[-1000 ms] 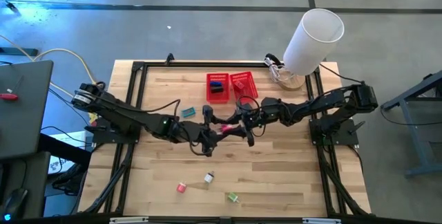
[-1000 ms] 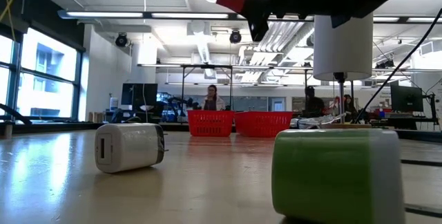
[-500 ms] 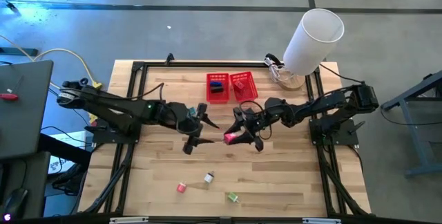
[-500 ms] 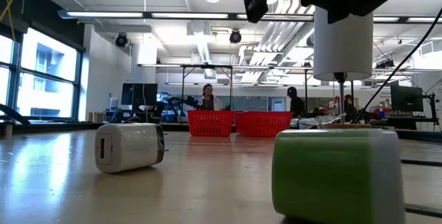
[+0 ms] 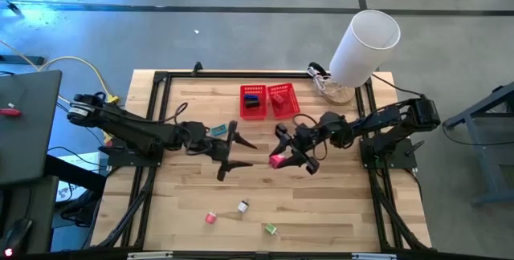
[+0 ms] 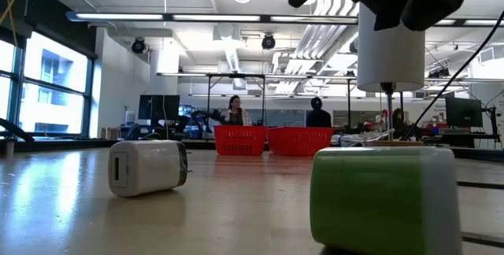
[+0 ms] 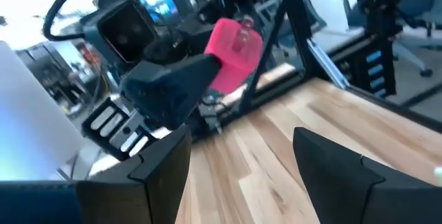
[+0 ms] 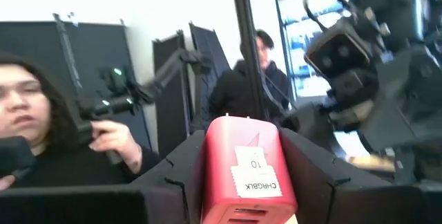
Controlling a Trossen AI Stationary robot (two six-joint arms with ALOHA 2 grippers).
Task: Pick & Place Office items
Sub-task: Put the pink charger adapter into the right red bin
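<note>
Gripping a pink charger block (image 5: 275, 160) with a white label, the right gripper (image 5: 291, 152) hangs above the middle of the bench (image 5: 321, 204), its jaws clamped on the block's two sides; the right wrist view shows the block (image 8: 243, 175) upright between the dark fingers (image 8: 309, 169). Facing it, just across a small gap, the left gripper (image 5: 231, 149) holds nothing, its jaws spread apart; its own wrist view looks between the two fingers (image 7: 162, 165) at the pink block (image 7: 233, 53) in the other gripper. A teal item (image 5: 218, 130) lies on the bench just behind the left jaws. Beyond both grippers stand two red baskets (image 5: 268, 100), side by side. Well in front of the jaws, near the bench's front edge, lie a red-white item (image 5: 211, 217), a whitish charger (image 5: 242, 206) and a green item (image 5: 271, 229).
</note>
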